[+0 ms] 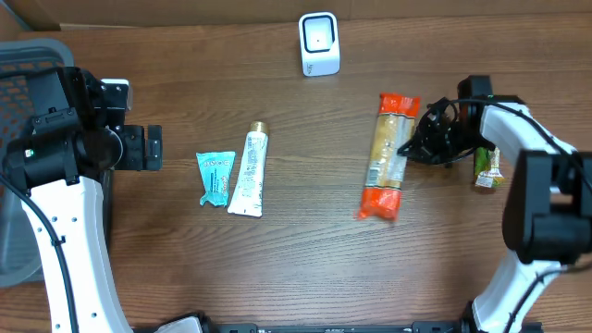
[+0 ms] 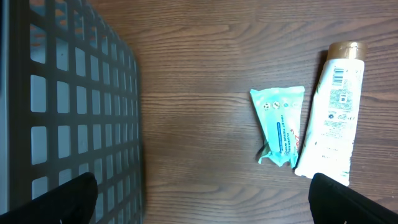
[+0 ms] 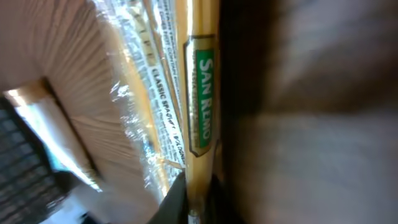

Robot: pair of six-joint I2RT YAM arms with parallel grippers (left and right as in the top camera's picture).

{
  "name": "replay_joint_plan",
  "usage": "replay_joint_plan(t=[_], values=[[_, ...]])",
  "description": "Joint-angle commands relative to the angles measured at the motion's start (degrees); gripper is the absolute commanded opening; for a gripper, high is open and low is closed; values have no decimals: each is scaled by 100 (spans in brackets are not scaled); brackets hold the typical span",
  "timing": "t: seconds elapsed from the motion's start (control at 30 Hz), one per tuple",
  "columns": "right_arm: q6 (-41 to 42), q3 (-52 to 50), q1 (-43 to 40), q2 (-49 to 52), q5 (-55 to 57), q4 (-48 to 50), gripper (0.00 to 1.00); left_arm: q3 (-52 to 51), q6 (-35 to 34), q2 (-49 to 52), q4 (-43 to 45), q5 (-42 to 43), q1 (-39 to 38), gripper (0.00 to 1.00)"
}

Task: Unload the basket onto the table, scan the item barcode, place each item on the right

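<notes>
Evidently my right fingers gripped the stiff, brittle spaghetti packet by its slippery right edge; left fingers stood released.

Dark wood-grain table (pale tan strip along far edge)

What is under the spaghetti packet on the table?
Only the wooden table shows around the spaghetti packet, which lies on it. The right gripper pinches its edge. The packet's underside is covered and cannot be seen.
</notes>
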Motion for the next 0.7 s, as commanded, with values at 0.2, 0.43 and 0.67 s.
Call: replay_joint_plan(t=[0.2, 0.43, 0.67], values=[[70, 0, 1027, -1263, 2199, -658, 4, 31, 87, -37, 2, 46, 22, 100], [481, -2, 1373, -1147, 3136, -748, 4, 31, 87, -37, 2, 46, 22, 100], [323, -22, 1373, -1119, 3154, -675, 61, 31, 87, -37, 2, 46, 22, 99]])
